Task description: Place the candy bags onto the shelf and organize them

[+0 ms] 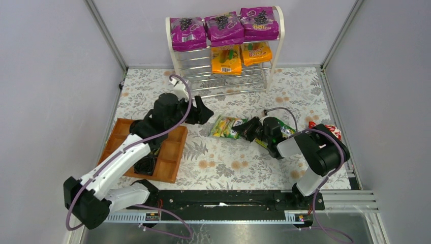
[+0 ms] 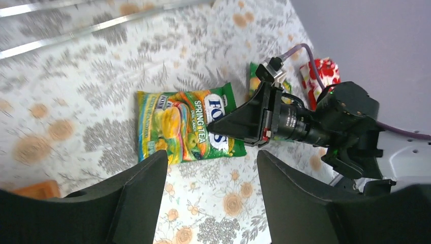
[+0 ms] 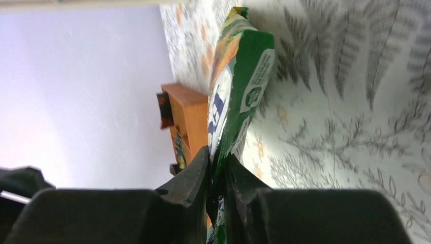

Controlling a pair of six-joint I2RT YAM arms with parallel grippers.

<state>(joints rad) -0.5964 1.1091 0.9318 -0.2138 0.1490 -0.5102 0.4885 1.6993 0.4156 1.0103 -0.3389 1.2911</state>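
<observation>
right pincer (image 3: pixel 218 163) pinches green bag (image 3: pixel 243 71).

— What could be read on the green-yellow candy bag (image 2: pixel 185 127) lying on the surface?
— "SPRING TEA", in white capitals, plainly. Next to it the brand began "FO" in big white letters; the right claw (image 2: pixel 226 124) covered the rest, save a final "S". A tiny line alongside seemed to end in "CANDY".
— And the purple bags (image 1: pixel 223 28) and orange bags (image 1: pixel 239 57) on the shelf (image 1: pixel 278 35)?
— They carried print, but it was too small to read.
— From the right wrist?
— Only slivers of white lettering, edge-on and illegible.
</observation>
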